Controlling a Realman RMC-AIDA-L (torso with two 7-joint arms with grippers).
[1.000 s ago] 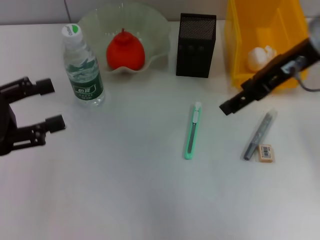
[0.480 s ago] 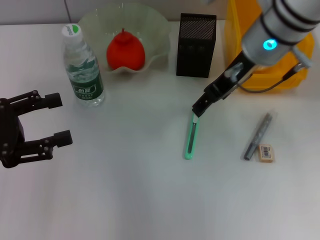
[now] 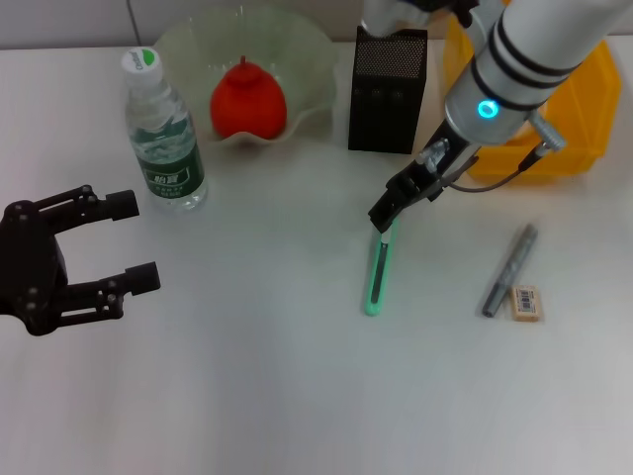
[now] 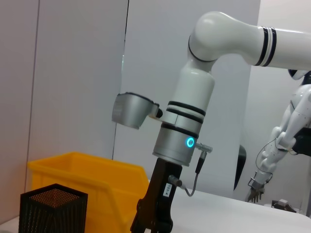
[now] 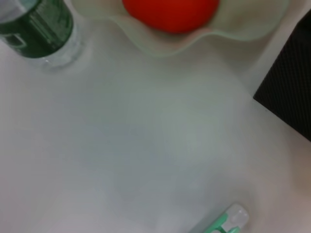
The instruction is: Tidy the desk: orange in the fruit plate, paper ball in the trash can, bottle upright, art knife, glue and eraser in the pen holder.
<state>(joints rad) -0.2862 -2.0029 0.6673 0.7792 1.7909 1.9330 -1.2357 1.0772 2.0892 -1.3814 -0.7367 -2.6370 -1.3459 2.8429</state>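
Right gripper (image 3: 384, 216), dark and narrow-tipped, poised over the white end of the slim mint-green art knife (image 3: 377, 269) lying flat on the smooth white bench (image 3: 297, 396); jaws open. Behind, black mesh pen holder (image 3: 388, 89). Off to the side, grey glue stick (image 3: 508, 269) touching the small beige eraser (image 3: 525, 303). Left gripper (image 3: 124, 237) spread wide, idle near the upright clear bottle (image 3: 161, 134).

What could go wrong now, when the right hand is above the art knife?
1. The right hand is over the white-tipped far end of the art knife, not its middle, so a grip there may let the knife tilt or slip.
2. The pen holder stands just behind; the right arm might knock it.

The left hand waits open, far off.
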